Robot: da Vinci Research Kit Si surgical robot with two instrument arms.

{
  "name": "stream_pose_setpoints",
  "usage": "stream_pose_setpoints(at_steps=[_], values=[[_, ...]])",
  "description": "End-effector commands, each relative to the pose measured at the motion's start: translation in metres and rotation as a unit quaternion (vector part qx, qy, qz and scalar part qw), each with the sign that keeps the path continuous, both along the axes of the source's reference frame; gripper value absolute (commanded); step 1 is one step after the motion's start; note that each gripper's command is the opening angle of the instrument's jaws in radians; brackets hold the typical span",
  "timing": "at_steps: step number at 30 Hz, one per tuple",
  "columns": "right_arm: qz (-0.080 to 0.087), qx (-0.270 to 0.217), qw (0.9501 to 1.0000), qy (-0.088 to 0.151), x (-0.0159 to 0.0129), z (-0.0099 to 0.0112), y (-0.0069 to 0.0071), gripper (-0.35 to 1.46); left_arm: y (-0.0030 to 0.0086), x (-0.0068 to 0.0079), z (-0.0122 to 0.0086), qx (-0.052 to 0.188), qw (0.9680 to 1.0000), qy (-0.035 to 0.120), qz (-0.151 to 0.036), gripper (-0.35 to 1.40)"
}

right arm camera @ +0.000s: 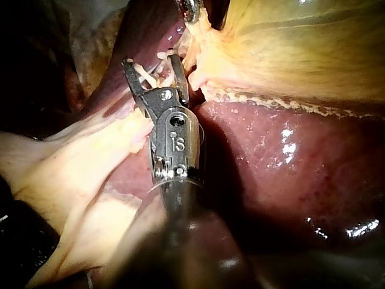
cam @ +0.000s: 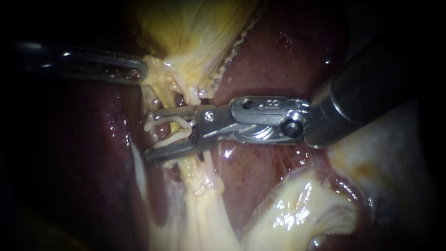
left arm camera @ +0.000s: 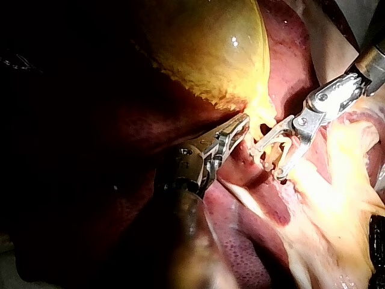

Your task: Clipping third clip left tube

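Observation:
My right instrument [cam: 148, 135] comes in from the right, and its two slim metal jaws stand open, one on each side of a thin pale tube [cam: 173, 133] below the gallbladder's neck. The tube runs on down as a whitish cord [cam: 197, 183]. An open pale clip sits in the jaws. My left instrument [cam: 141, 73] is shut on pale tissue at the base of the yellow gallbladder [cam: 195, 28]. The left wrist view shows its jaws [left arm camera: 242, 124] on that tissue, with the open right jaws [left arm camera: 267, 161] close beside. In the right wrist view the open jaws [right arm camera: 149, 60] hold an open pale clip.
Dark red liver [cam: 278, 60] lies behind and on both sides of the tube. Glistening pale fatty tissue [cam: 297, 209] bulges at the lower right under the right shaft [cam: 362, 93]. The tip of the left instrument [right arm camera: 192, 11] shows ahead of the right jaws.

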State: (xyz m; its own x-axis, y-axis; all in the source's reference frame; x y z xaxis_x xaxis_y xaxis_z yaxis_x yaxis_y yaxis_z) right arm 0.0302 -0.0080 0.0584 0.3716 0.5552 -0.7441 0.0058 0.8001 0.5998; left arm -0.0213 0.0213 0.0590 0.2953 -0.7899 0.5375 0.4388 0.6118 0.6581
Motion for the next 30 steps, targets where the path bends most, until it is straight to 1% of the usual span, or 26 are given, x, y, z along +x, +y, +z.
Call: stream_pose_setpoints(at_steps=[1, 4, 10, 13, 16, 20, 23, 26, 30], values=[[0.0, 0.0, 1.0, 0.0, 0.0, -0.0001, 0.0, 0.45, 0.0, 0.0, 0.0, 0.0, 1.0, 0.0, 0.0, -0.35], [-0.001, 0.002, 1.0, 0.001, -0.0002, -0.0008, 0.0, 0.45, 0.0, 0.0, 0.0, 0.0, 1.0, 0.0, 0.0, -0.35], [-0.002, 0.01, 0.9999, 0.003, -0.0011, -0.0038, 0.0008, 0.45, 0.0, 0.0002, 0.0, 0.0, 1.0, 0.0, 0.001, -0.35], [-0.001, 0.013, 0.9999, 0.004, -0.002, -0.0052, 0.0012, 0.45, 0.0, 0.0002, 0.0, 0.0, 1.0, -0.001, 0.001, -0.35], [0.002, 0.013, 0.9999, 0.003, -0.0031, -0.0059, 0.0015, 0.45, 0.0, 0.0002, 0.0, 0.0, 1.0, -0.001, 0.001, -0.35], [0.003, 0.01, 0.9999, 0.002, -0.0046, -0.0061, 0.0018, 0.45, 0.0, 0.0002, 0.0, 0.0, 1.0, -0.001, 0.001, -0.35], [0.008, 0.013, 0.9999, -0.001, -0.0053, -0.0059, 0.0019, 0.45, 0.0, 0.0002, 0.0, 0.0, 1.0, -0.001, 0.001, -0.35], [0.014, 0.018, 0.9997, -0.005, -0.0056, -0.0054, 0.0021, 0.45, 0.0, 0.0003, 0.0, 0.0, 1.0, -0.001, 0.001, -0.35], [0.021, 0.029, 0.9993, -0.01, -0.0057, -0.0038, 0.0024, 0.45, 0.0, 0.0003, 0.0, 0.0, 1.0, -0.001, 0.001, -0.35]])
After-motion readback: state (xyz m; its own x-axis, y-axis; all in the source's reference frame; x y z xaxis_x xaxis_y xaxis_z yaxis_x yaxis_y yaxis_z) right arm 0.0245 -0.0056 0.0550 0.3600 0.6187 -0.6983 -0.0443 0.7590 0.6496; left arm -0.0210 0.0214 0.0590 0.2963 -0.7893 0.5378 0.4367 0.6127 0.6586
